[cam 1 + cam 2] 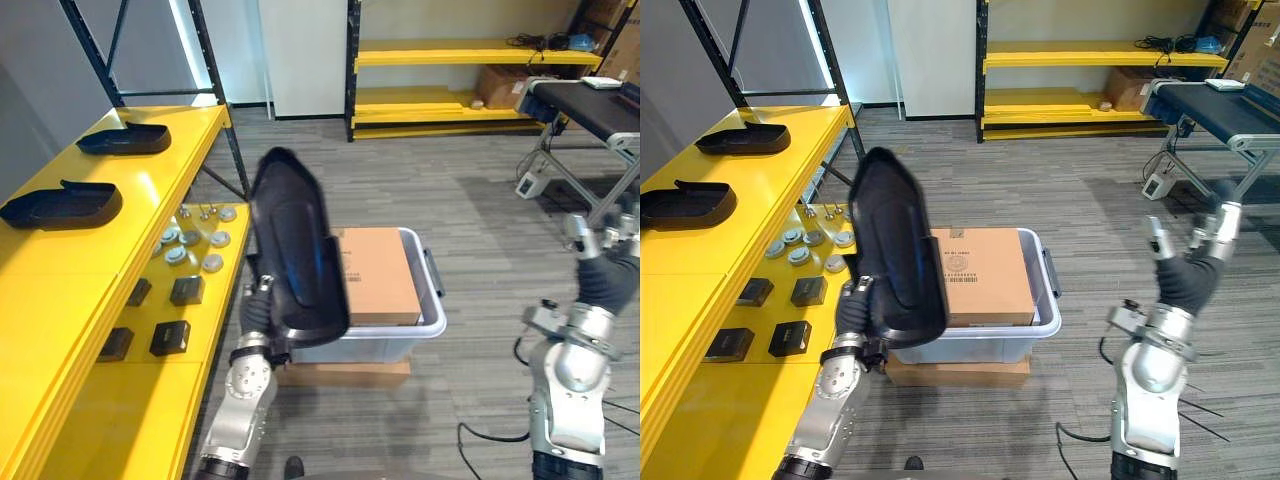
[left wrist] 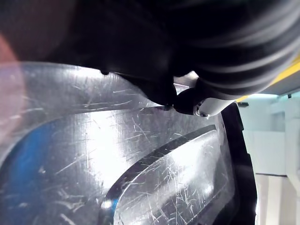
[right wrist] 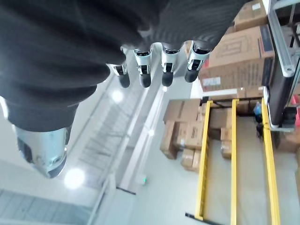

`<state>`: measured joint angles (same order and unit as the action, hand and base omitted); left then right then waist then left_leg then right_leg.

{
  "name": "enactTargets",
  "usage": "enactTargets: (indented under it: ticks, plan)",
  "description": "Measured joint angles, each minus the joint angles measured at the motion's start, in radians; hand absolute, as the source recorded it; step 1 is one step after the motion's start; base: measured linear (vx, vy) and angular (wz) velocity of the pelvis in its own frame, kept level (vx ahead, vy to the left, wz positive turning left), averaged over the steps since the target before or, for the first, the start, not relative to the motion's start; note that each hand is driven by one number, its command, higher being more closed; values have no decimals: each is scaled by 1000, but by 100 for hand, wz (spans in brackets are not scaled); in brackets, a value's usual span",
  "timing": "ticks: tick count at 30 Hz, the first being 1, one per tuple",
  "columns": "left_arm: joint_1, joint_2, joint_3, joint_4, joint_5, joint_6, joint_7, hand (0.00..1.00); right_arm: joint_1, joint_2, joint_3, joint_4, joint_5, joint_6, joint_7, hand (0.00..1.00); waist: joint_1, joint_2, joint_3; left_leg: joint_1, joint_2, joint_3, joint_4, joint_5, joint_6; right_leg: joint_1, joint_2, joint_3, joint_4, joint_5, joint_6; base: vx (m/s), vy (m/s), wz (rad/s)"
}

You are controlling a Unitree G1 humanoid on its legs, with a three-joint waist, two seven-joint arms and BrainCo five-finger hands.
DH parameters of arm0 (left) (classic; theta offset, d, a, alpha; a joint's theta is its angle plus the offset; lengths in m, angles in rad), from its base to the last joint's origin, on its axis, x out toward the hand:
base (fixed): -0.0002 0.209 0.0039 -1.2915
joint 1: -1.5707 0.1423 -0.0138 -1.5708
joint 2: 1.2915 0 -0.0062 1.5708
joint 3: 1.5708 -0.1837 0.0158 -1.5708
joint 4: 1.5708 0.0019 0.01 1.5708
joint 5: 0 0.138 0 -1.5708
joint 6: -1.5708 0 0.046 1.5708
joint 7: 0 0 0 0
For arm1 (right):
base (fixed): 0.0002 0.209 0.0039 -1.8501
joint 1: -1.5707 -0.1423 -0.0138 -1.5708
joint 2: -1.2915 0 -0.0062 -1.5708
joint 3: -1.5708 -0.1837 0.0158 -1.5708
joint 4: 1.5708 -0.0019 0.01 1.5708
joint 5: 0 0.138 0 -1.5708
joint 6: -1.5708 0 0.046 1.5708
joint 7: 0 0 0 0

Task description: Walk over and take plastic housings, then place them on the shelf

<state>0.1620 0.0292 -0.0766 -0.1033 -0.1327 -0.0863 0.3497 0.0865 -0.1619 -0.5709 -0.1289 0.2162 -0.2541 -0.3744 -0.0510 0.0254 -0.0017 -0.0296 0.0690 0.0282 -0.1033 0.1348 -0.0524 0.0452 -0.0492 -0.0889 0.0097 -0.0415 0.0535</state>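
Upper left: one black moulded plastic housing (image 1: 125, 138) and a second housing (image 1: 62, 204) already lay on the yellow metal shelf (image 1: 150, 190). A third housing (image 1: 295, 250) stood upright mid-frame, my left hand (image 1: 272, 345) gripping its lower end; not yet shelved. My right hand (image 3: 169, 61) was raised at right, fingers loose, empty.

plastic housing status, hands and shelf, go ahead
Left hand shut on plastic housing, held upright beside shelf. Right hand open, empty, raised. Two housings already on shelf, room beside them.
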Motion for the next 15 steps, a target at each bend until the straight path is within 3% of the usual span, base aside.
enactTargets:
  ticks: [3,8,15]
  plan:
    - [34,0,65,-24,0,-14,0,100,67,-1,-15,176,-2,21,7,0,-19,0,0,0,-1,-1,0,-2,1,-1,-2,-4,5,-6,0,4,-5,2]
    - [101,-3,92,-57,-1,-35,-15,100,176,28,8,464,-41,79,81,0,-20,1,1,-1,-1,-2,0,-8,-3,0,-2,-8,9,-14,3,1,-6,3]
    - [188,-8,83,-86,-2,-55,-67,100,236,106,178,804,-111,126,201,0,-13,-9,13,25,1,-2,0,-18,1,5,-8,-21,73,-57,3,8,-6,3]
